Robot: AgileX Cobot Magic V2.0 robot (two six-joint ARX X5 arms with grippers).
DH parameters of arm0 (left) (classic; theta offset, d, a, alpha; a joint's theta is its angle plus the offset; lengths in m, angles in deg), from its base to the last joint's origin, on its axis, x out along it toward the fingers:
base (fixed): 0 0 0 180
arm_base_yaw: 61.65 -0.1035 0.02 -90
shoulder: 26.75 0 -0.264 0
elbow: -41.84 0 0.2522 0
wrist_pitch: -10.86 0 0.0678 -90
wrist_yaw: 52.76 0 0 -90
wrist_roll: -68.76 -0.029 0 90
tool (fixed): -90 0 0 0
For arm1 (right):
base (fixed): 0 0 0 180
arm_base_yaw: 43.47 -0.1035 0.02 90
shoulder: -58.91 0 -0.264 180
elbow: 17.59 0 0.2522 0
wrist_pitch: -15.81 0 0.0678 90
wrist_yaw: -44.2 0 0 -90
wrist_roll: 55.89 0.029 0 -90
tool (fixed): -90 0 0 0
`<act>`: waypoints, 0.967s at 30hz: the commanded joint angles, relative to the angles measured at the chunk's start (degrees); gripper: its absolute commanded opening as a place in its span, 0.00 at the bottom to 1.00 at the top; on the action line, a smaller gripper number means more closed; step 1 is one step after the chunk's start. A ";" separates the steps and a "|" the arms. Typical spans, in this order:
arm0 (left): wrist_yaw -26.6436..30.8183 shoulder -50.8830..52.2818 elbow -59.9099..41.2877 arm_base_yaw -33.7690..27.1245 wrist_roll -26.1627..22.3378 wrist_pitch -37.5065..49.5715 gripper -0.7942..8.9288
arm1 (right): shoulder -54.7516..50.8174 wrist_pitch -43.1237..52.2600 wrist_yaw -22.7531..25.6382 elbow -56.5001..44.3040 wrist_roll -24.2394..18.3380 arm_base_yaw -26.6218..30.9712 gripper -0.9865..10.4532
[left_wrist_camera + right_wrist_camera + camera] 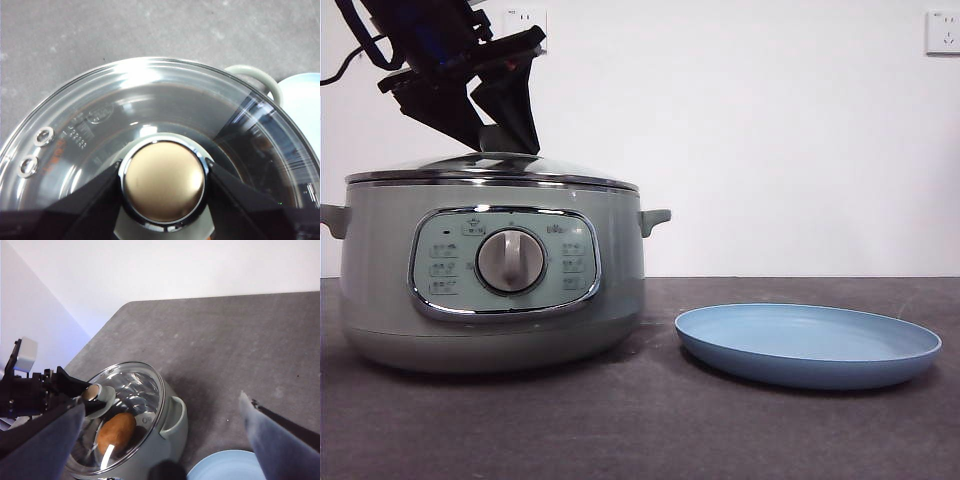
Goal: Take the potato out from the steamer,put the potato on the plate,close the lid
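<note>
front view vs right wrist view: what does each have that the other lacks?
Only the front view shows the steamer's control panel with its dial knob, plus the whole plate, which holds nothing.

Only the right wrist view shows the potato through the glass, inside the pot, and the right claw open, high above the table, away from the work.

Both show the steamer with the lid on it, the left claw at the lid's knob, and at least part of the plate.

one steamer (490,290), one lid (490,168), one potato (116,433), one plate (807,345), two end effectors: left (162,182), right (160,440).
</note>
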 commanded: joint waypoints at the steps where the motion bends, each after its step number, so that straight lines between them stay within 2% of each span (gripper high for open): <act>1: 0.87 0.09 3.61 -0.22 -0.57 -0.96 0.07 | -0.20 0.28 -0.07 0.17 -0.26 -0.09 0.55; 5: 1.27 0.09 10.58 -0.22 -1.95 -4.35 0.07 | -0.20 0.39 -0.44 0.17 0.87 -0.11 0.55; 9: 1.75 0.09 19.17 -0.24 -4.42 -9.35 0.07 | -0.20 1.25 -3.72 0.22 1.57 -0.66 0.55; 13: 2.23 0.11 28.63 -0.39 -6.67 -15.28 0.07 | -0.13 1.14 -3.61 1.29 2.64 -3.37 0.49; 16: 5.68 0.28 35.08 -0.42 -8.37 -19.98 0.07 | 0.50 -1.27 -2.21 4.11 2.51 -6.34 0.50; 19: 10.08 0.94 39.74 -0.87 -10.14 -24.55 0.07 | 2.80 -6.73 0.33 9.70 0.44 -9.90 0.50; 23: 15.06 3.58 41.55 -1.64 -10.60 -29.81 0.07 | 8.90 -17.14 7.61 19.96 -4.31 -16.46 0.50; 26: 17.79 5.79 41.55 -2.49 -10.58 -33.66 0.07 | 14.99 -23.06 11.78 27.12 -5.60 -20.98 0.50; 29: 20.55 7.91 41.55 -3.34 -10.56 -37.00 0.07 | 21.51 -27.63 13.77 33.24 -6.47 -25.05 0.50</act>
